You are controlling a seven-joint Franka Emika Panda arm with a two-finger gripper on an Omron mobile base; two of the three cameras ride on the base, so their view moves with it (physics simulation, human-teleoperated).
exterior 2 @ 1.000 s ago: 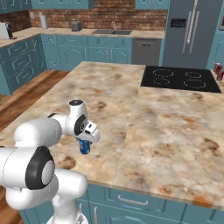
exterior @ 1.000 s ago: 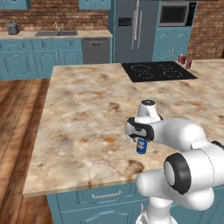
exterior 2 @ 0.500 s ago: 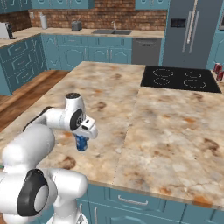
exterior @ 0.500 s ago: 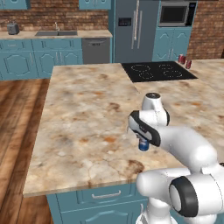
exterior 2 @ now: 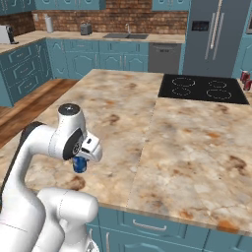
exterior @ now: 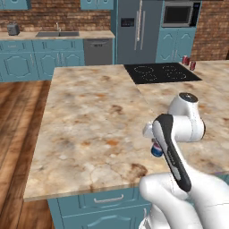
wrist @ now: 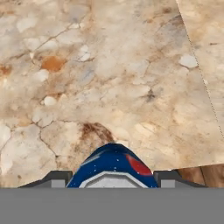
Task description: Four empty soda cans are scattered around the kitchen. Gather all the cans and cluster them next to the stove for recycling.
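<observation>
Blue can in my gripper [wrist: 112, 178]

My fingers [wrist: 56, 178] clamp either side of the blue soda can [wrist: 113, 165], above the marbled bench [exterior: 89, 120] near its front edge.

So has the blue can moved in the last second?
Yes. The blue can, in the gripper, shifted slightly back toward the counter's near edge, away from the stove.

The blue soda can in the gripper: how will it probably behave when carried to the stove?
The blue soda can sits between the gripper fingers, which flank its sides, so it probably rides steadily. Its wall looks smooth and round, so it may slip if the grip loosens. Small and upright, it would likely tip or roll if set down carelessly near the stove.
</observation>
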